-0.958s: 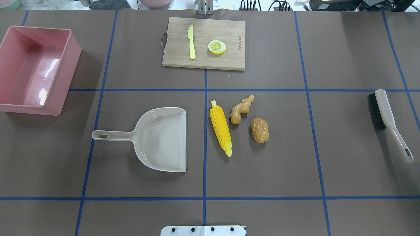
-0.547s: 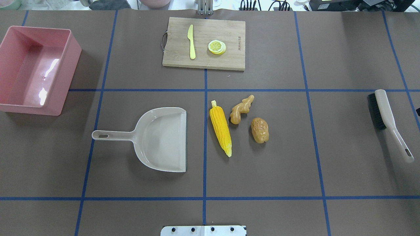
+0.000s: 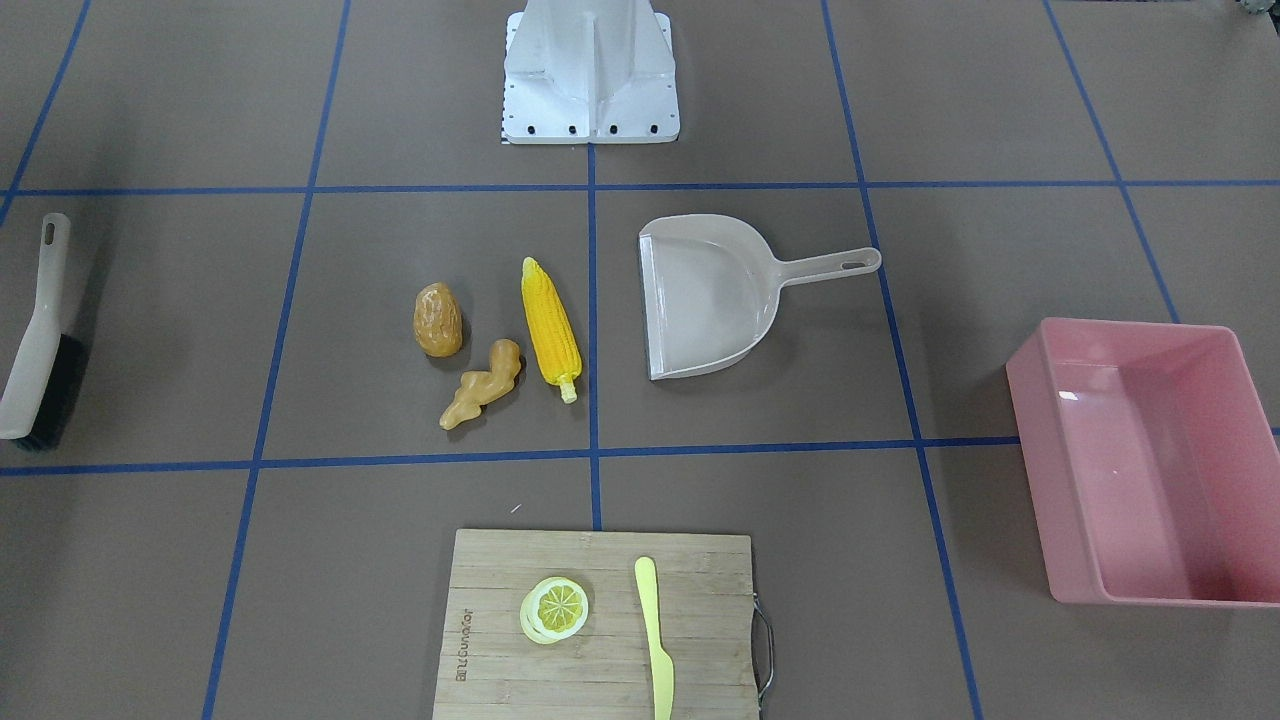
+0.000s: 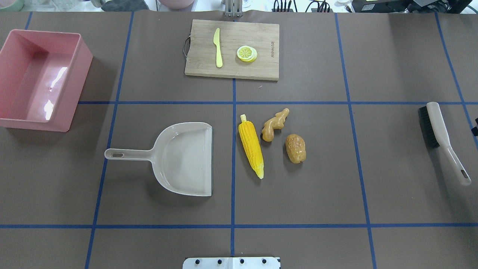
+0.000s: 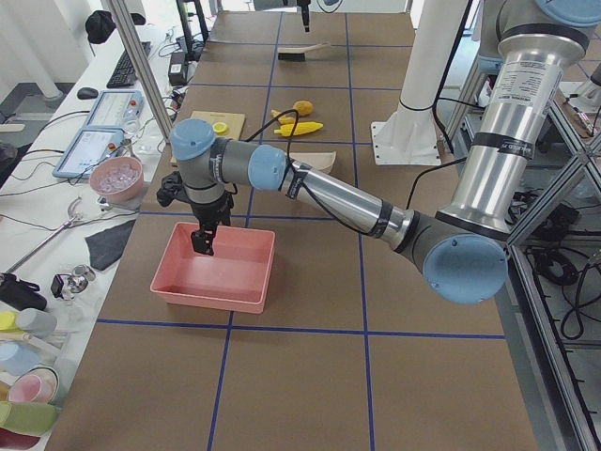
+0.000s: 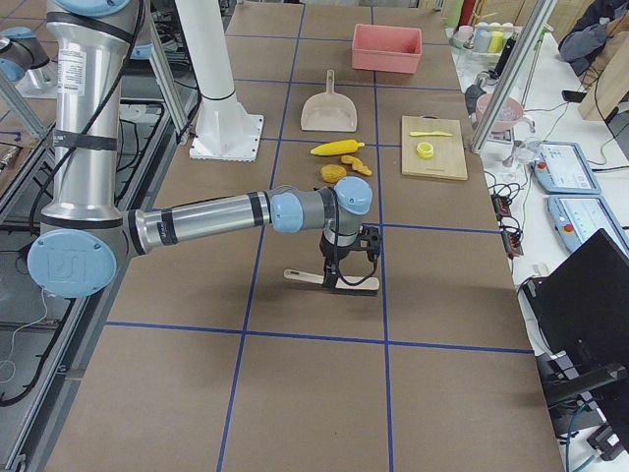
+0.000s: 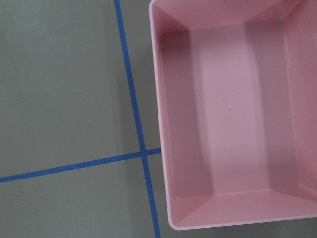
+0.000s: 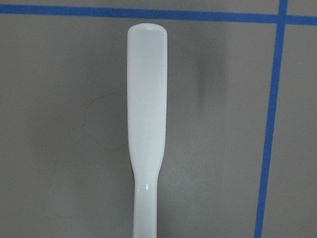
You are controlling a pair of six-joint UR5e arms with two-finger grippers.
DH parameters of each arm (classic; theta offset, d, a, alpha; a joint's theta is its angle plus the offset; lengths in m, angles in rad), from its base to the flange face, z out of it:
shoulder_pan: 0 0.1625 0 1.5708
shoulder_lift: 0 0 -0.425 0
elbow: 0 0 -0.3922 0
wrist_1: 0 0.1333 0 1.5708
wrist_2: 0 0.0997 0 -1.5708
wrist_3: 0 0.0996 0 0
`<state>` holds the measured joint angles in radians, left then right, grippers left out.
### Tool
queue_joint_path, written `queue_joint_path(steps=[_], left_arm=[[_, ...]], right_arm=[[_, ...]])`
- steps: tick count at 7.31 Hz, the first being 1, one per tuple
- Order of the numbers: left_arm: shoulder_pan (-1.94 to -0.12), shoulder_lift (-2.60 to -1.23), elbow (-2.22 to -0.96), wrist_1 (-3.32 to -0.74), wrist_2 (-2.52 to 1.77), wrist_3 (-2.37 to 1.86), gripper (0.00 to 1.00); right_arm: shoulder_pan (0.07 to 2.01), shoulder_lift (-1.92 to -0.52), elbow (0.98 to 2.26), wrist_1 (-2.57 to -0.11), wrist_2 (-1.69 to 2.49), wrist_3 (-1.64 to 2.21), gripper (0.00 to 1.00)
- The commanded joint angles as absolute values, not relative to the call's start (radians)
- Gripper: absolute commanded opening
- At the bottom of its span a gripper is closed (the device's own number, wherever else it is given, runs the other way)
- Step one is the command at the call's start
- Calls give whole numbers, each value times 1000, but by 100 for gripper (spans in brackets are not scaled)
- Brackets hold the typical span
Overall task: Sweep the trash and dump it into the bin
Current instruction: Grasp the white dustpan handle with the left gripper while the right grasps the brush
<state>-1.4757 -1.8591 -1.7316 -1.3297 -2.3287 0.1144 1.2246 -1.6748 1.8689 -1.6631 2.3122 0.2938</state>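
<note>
The trash lies mid-table: a yellow corn cob, a tan ginger root and a brown potato, all just right of the beige dustpan. The pink bin stands at the far left with nothing in it, and the left wrist view looks straight down into the bin. My left gripper hangs over the bin; it is open. My right gripper hovers over the brush at the far right; I cannot tell whether it is open or shut. The brush handle fills the right wrist view.
A wooden cutting board at the back centre holds a pale yellow knife and a lemon slice. The robot's base plate sits at the near edge. Blue tape lines grid the brown table.
A dark sliver of the right arm has crept in at the overhead view's right edge beside the brush. Nothing on the table has moved.
</note>
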Motion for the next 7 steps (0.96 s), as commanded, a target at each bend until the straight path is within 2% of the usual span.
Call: queue_joint_path(steps=[1, 5, 7], left_arm=[[-1341, -1934, -1782, -1365, -2330, 182, 98], [-1057, -2055, -1847, -1374, -2278, 250, 98], [-866, -2057, -1926, -1411, -2104, 249, 98]], right_arm=[[1134, -1677, 1876, -1661, 2274, 359, 100], [1097, -1738, 1884, -1657, 2275, 422, 100], [1066, -1796, 1881, -1542, 2273, 469, 100]])
